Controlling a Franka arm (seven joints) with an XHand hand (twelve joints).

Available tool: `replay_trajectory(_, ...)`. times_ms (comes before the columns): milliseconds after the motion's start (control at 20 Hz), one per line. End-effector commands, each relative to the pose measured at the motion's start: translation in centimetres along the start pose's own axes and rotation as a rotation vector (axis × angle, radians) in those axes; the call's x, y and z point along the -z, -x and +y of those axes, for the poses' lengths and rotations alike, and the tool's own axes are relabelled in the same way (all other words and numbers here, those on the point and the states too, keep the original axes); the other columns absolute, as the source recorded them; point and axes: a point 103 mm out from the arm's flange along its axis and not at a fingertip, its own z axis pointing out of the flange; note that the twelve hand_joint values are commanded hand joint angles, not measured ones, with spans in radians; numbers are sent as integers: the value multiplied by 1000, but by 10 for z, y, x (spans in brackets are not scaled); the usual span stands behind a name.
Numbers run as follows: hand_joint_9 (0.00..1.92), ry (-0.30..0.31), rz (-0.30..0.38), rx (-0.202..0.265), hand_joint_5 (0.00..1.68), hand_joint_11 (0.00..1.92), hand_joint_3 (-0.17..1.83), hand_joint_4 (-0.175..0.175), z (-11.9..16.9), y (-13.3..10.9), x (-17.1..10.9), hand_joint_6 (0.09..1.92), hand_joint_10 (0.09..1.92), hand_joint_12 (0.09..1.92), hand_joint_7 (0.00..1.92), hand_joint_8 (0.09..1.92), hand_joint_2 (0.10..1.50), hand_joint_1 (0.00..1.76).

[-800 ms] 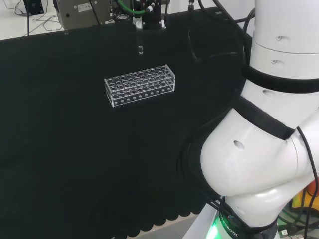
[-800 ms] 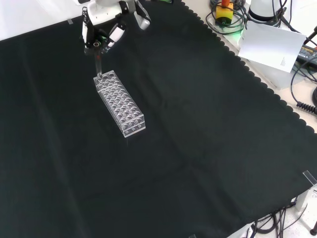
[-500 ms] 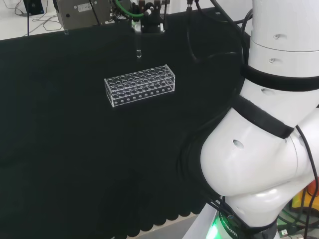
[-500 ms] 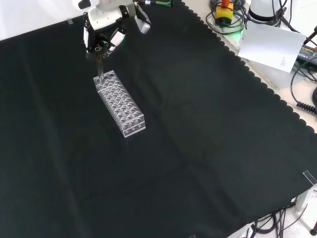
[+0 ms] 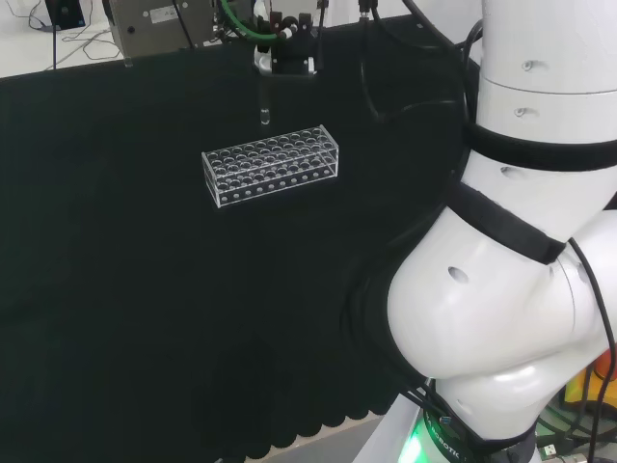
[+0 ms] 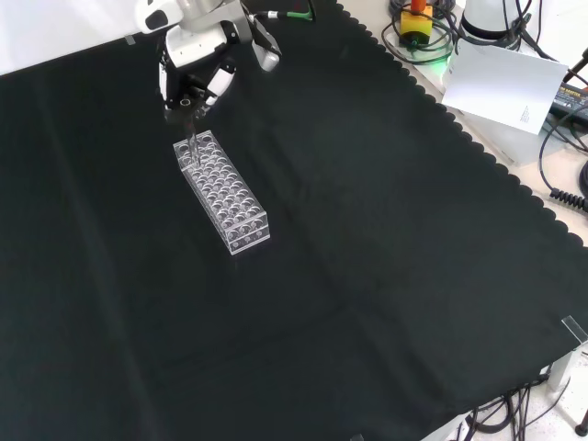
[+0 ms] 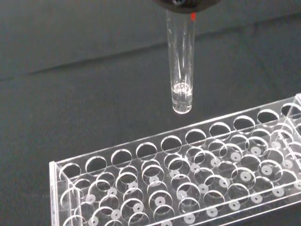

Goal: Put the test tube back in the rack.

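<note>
Clear glass test tube (image 7: 181,70) hangs upright from my hand (image 6: 193,57), fingers curled round its top; the wrist view puts its rounded bottom just above the rack's (image 5: 271,164) edge row of holes, not yet inside any. Over the last second I have lowered the tube almost straight down: in the head view its tip now sits close over the rack's far edge, and in the front view the tube (image 6: 191,138) overlaps the rack's (image 6: 221,191) far end, where earlier it hung short of it. My reading is that alignment is nearly done and the remaining step is a straight descent into one hole. Every rack hole I can see is empty. No legible writing on tube or rack; I see one small red mark near the tube's top.
</note>
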Motion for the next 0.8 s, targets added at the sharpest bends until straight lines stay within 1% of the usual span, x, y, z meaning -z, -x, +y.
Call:
replay_trajectory(50,1276,-13,-1,-3,1309,1376,-175,-175,1,0,-7,87,672,815,1179,955,1079,1422)
replay_trajectory(500,1276,-45,7,-2,1310,1376,-175,-175,3,-2,-22,87,672,816,1179,955,1079,1422)
replay_trajectory(800,1276,-53,23,-1,1312,1376,-175,-175,6,-2,-24,87,671,817,1180,953,1078,1422)
